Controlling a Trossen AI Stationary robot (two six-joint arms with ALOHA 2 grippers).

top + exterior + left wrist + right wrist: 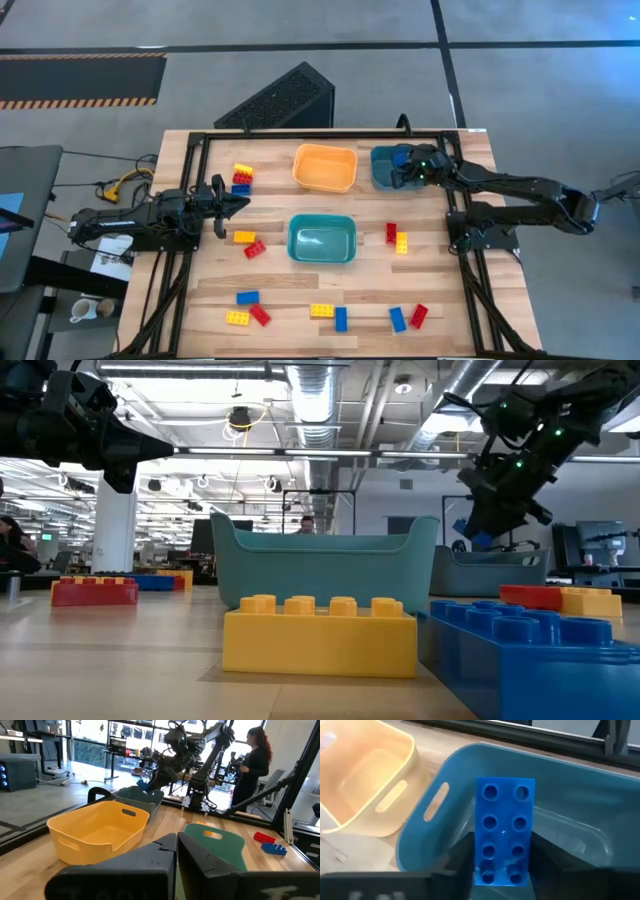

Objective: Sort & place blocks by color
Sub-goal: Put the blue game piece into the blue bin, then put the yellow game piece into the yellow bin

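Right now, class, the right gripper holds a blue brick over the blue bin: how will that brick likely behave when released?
The blue brick, still in the right gripper, looks rigid, so it probably won't bend. Its flat sides suggest it won't roll. Being small plastic, it likely drops lightly into the blue bin.

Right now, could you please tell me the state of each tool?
Left tool: shut, holding nothing, waiting at the table's left edge.
Right tool: opening around a blue block, above the blue bin.

we're in an open robotics lab: exposed ceiling ducts [318, 400], glass partitions, more robot arms [200, 750] on benches, a person [252, 765] working behind.
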